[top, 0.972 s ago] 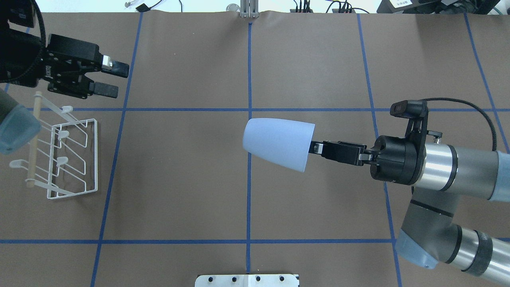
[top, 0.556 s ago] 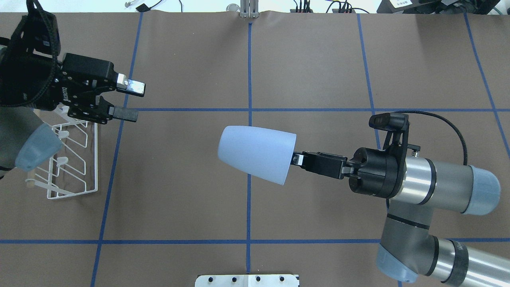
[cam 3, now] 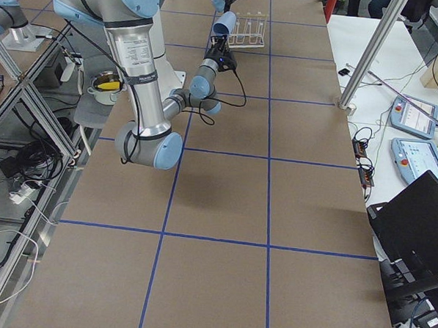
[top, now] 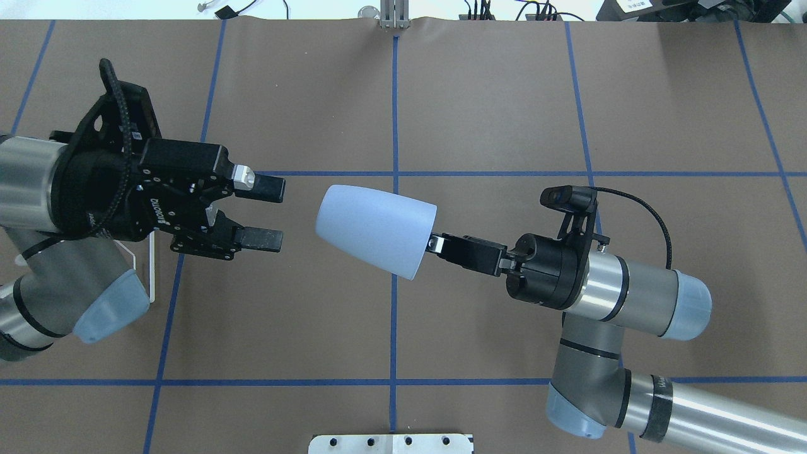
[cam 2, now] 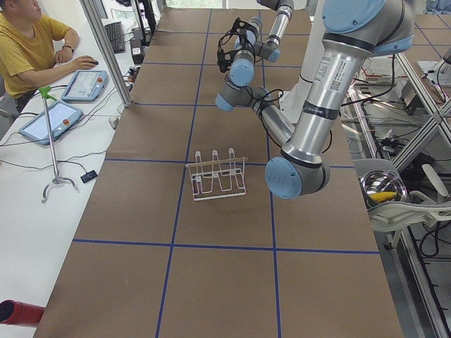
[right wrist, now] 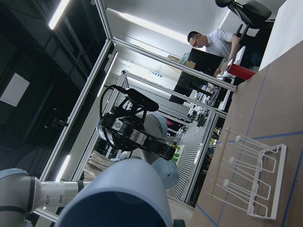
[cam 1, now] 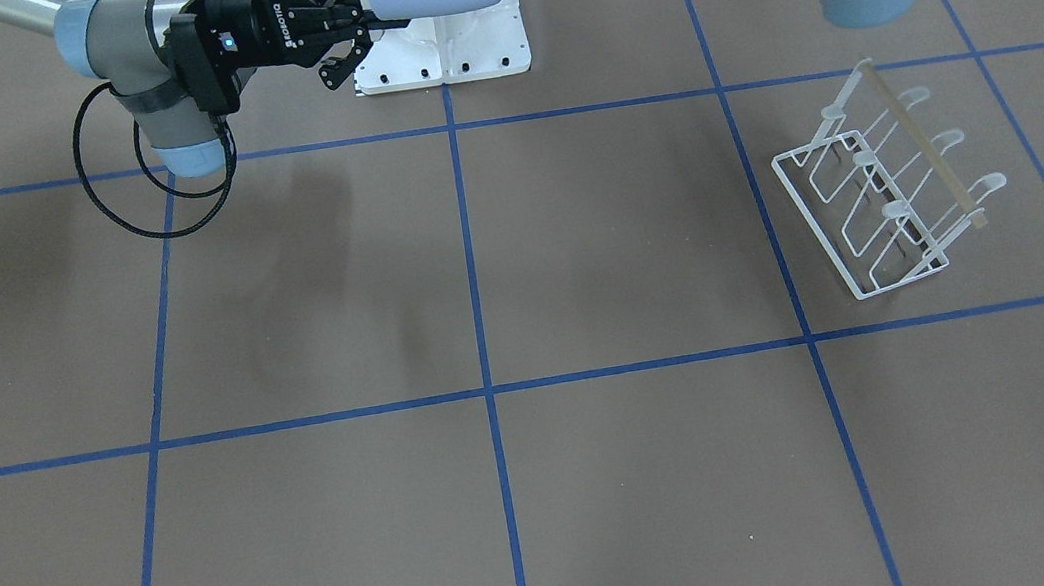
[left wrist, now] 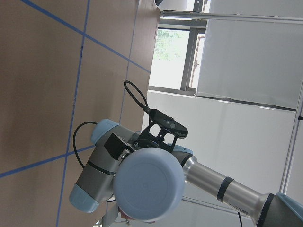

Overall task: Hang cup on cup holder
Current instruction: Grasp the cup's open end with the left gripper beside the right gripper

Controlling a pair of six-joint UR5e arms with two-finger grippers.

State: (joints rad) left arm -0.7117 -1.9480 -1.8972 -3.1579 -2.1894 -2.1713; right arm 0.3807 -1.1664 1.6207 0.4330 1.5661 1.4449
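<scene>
Cup (top: 376, 230) hangs in the air over the middle of the table (top: 504, 94), lying on its side. It is light blue and smooth. Its wide open end points to the right gripper (top: 434, 242), whose two fingers are pinched tight on the rim. Its small closed end points to the left gripper (top: 272, 213). That gripper's fingers are spread wide and hold nothing. A small gap lies between them and the cup, and they do not touch it. The left wrist camera looks right at the cup's round bottom (left wrist: 150, 184).

The table has a brown paper top with blue tape lines (top: 394, 94) that cut it into big squares. The white wire cup holder (cam 1: 893, 209) stands on the paper on the robot's left side, well apart from the cup. It leans back, with a wooden rod (cam 1: 924, 144) across its top. From overhead, the left arm covers nearly all of it.

A white plate (top: 391, 443) sits at the table's near edge by the robot. Black cables (top: 504, 9) lie past the far edge. A white desk runs along that side, where a man in a yellow shirt (cam 2: 28, 49) sits by two tablets (cam 2: 86, 84). A metal post (cam 2: 106, 49) stands at the edge there. Wide brown paper lies between the cup holder and the table's edges.
</scene>
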